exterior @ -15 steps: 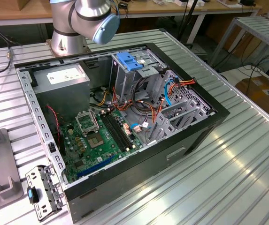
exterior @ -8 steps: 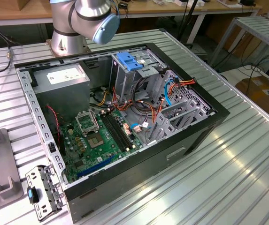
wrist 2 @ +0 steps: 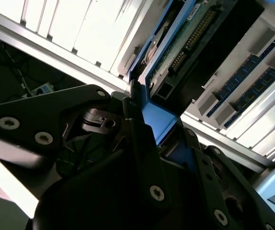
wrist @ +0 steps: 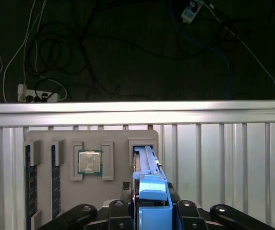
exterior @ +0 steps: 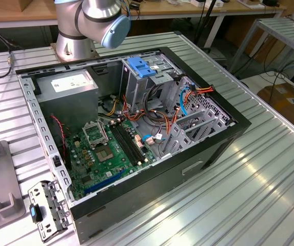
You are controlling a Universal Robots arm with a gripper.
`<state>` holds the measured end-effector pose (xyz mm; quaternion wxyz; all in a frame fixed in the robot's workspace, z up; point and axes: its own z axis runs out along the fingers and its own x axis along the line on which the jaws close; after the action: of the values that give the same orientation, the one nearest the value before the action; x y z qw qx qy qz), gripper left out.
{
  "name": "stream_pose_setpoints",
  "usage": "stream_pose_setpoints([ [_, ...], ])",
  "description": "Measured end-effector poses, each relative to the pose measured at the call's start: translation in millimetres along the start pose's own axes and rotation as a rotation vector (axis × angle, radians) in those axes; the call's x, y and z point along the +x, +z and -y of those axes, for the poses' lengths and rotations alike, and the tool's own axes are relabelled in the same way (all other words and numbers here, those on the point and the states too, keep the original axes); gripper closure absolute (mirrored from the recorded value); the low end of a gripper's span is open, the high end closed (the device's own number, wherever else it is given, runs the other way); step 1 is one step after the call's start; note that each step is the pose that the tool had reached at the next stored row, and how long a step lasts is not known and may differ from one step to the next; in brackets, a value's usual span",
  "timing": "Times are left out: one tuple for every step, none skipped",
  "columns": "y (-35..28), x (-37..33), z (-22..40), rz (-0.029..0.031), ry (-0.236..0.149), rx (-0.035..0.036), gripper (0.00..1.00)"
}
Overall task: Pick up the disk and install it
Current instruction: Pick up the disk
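Grips the disk [wrist: 149, 179] in the gripper [wrist: 151, 213], jaws clamped on the bright blue carrier, one dark finger [wrist: 181, 214] against each broad side. Shows the same hold in the second wrist view: gripper [wrist 2: 162, 132] pinching the blue rail, disk [wrist 2: 178, 50] baring its green circuit board and pin connector.

Stands on a thin edge, long axis running straight out from the jaws toward a slot of the grey tray [wrist: 118, 136]. Cannot tell whether the far end sits in that slot or just above it.

Beside the jaws, in the same tray: a processor [wrist: 89, 162] flat in a square recess, then two memory sticks [wrist: 28, 179] on edge in narrow slots farther off. Under the tray, a ribbed metal table [wrist: 223, 158].

Well away from the jaws, in the exterior view: an open computer case [exterior: 206, 151] holding a green motherboard [exterior: 105, 154] and a metal drive cage [exterior: 136, 89]. Behind the case, the arm [exterior: 93, 18], upright on its base, shoulder joint bent, cut off by the picture's upper edge.
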<state>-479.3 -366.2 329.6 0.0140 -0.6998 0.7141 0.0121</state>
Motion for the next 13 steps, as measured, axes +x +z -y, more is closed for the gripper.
stream_pose_setpoints([
  [-0.7, 0.0, 0.0, 0.0, 0.0, 0.0001, 0.63],
  [-1.6, -0.1, 0.0, 0.0, 0.0, 0.0, 0.63],
  [-2.4, -0.1, 0.0, 0.0, 0.0, -0.0001, 0.63],
  [-3.0, -0.1, 0.0, -0.0001, 0.0, -0.0001, 0.63],
  [-3.6, -0.1, 0.0, -0.0001, 0.0, -0.0001, 0.63],
  [-4.7, -0.2, 0.0, 0.0, 0.0, -0.0001, 0.63],
  [-5.7, -0.2, 0.0, 0.0, 0.0, 0.0, 0.63],
  [-6.3, -0.2, 0.0, 0.0, 0.0, 0.0, 0.63],
  [-6.9, -0.3, 0.0, 0.0, 0.0, -0.0001, 0.63],
  [-7.9, -0.3, 0.0, 0.0, 0.0, 0.0, 0.63],
  [-9.0, -0.3, 0.0, 0.0, 0.0, 0.0, 0.63],
  [-10.0, -0.4, 0.0, 0.0, 0.0, 0.0, 0.63],
  [-10.7, -0.4, 0.0, 0.0, 0.0, 0.0, 0.63],
])
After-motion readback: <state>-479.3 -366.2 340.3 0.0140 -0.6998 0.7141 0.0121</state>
